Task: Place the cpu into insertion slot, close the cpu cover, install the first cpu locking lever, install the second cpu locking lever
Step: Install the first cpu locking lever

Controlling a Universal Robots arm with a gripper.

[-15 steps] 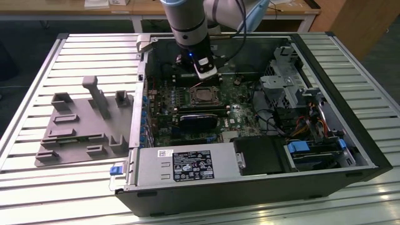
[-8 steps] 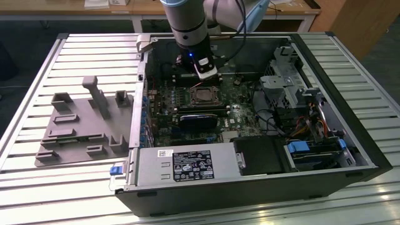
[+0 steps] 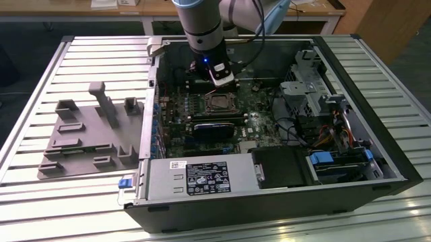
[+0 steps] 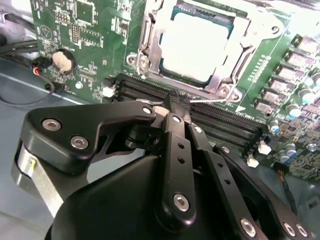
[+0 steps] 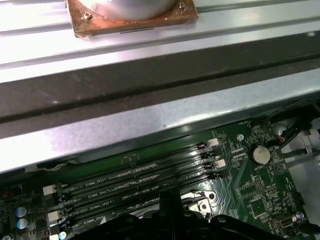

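Note:
The cpu lies flat in the insertion slot on the green board, its dull silver top showing through the window of the cpu cover, which is folded down over it. A thin wire locking lever runs along the socket's edge beside the memory slots. My gripper is shut, with its black fingertips at that lever's end; whether they pinch the wire is hidden. In the exterior view the gripper hangs just behind the socket inside the open case.
Long black memory slots lie under the fingers, with a coin battery nearby. The case wall rises close behind. A power supply, a drive cage and cables crowd the case. A grey fixture plate lies on the slatted table.

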